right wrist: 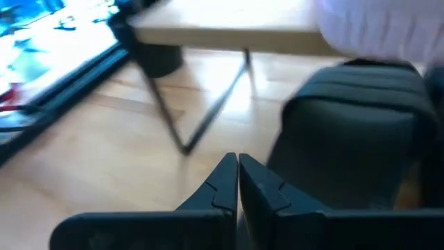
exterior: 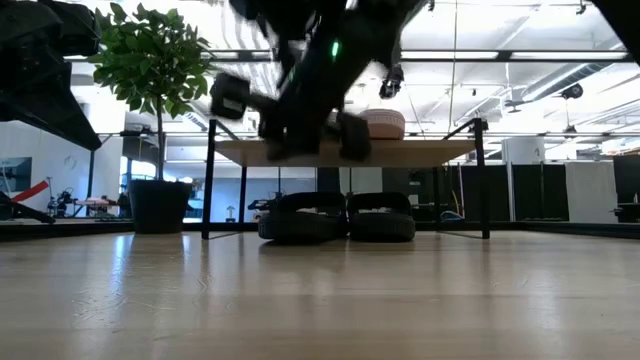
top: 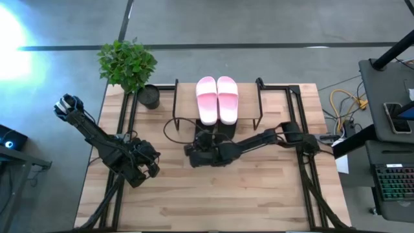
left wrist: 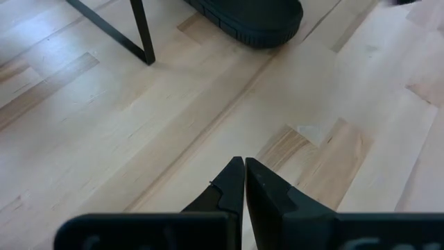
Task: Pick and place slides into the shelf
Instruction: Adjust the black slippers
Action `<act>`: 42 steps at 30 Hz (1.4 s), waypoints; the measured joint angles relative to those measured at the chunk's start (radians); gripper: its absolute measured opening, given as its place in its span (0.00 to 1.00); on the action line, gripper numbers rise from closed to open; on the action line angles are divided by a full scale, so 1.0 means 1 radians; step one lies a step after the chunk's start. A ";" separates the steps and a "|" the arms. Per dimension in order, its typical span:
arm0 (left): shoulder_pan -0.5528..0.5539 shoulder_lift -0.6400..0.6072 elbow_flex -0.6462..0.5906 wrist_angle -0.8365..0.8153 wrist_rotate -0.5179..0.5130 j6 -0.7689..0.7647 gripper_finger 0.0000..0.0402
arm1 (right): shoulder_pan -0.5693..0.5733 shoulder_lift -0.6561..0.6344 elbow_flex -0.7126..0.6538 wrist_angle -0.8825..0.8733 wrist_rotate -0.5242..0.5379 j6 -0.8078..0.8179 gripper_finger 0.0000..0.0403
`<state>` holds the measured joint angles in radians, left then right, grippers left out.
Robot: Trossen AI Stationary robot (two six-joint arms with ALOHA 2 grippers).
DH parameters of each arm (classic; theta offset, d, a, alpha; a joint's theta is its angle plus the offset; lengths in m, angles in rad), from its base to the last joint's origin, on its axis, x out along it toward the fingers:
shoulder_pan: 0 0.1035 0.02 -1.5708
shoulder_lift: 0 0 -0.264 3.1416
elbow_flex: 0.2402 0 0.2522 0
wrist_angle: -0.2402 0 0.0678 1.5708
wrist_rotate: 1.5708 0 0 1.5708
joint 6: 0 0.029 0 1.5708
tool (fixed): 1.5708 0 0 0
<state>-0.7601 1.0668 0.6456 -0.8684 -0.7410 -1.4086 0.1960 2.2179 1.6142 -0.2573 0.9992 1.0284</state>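
The 2 pink slides (top: 217, 99) lie side by side on the plank top of the shelf (top: 187, 97) at the table's far middle, and the 2 black slides (exterior: 338, 217) sit side by side on the table (top: 246, 194) under it. The right gripper (top: 194, 155) hovers just in front of the shelf, fingers pressed together and holding nothing. The left gripper (top: 150, 169) waits at the near left, also clenched empty, with a potted plant (top: 129, 65) at the far-left corner.

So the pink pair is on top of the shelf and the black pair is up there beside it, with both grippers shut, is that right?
Not quite: the black pair is not on top. The low view shows it on the table under the shelf, below the plank. The pink pair does sit on top, and the left gripper and right gripper are both shut.
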 joint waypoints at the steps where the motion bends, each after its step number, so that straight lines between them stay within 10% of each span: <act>1: 0.000 0.000 0.000 0.000 0.000 0.000 0.00 | 0.007 -0.013 0.001 0.000 -0.008 -0.016 0.02; 15: 0.001 0.000 0.000 -0.001 -0.010 0.001 0.00 | 0.041 0.044 0.000 -0.002 -0.277 0.324 0.02; 42: 0.000 0.000 0.000 -0.004 -0.011 0.002 0.00 | -0.047 0.059 -0.013 -0.054 -0.247 0.220 0.02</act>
<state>-0.7601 1.0664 0.6453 -0.8722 -0.7525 -1.4067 0.1490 2.2765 1.6009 -0.3112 0.7527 1.2483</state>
